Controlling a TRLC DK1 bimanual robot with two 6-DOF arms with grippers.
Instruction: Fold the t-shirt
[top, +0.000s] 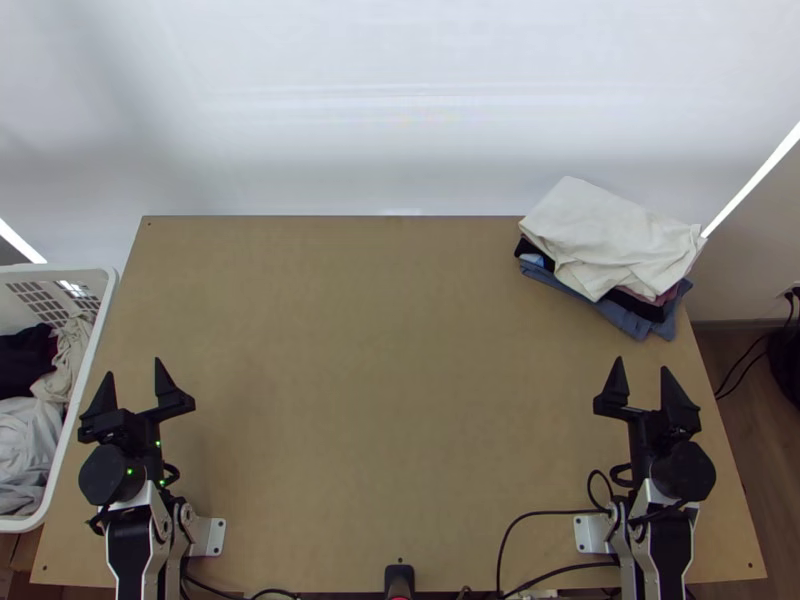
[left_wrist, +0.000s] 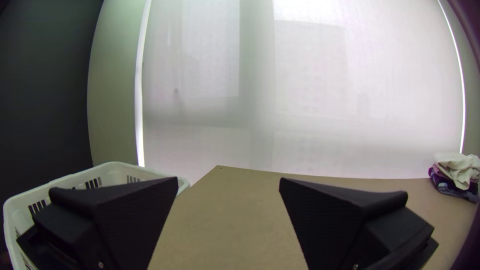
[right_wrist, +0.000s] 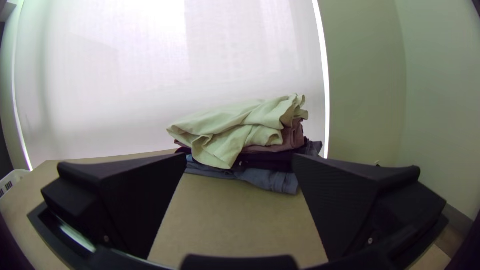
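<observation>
White cloth (top: 610, 235) tops the clothes stack (top: 632, 321) at the table's (top: 380, 390) two o'clock; left gripper (top: 132, 368) and right gripper (top: 642, 363) gape wide, and snagging lower layers could topple it.

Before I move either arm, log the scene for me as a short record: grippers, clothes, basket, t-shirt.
Left gripper: open, holding nothing, near the table's left edge
Right gripper: open, holding nothing, on the near side of the clothes stack
Clothes stack: at the table's far right corner
Top of stack: off-white cloth, loosely folded, draped over mauve, dark and blue garments
Basket: white, at the table's left side, holding bunched dark and pale clothes
T-shirt: cannot tell which garment it is
</observation>
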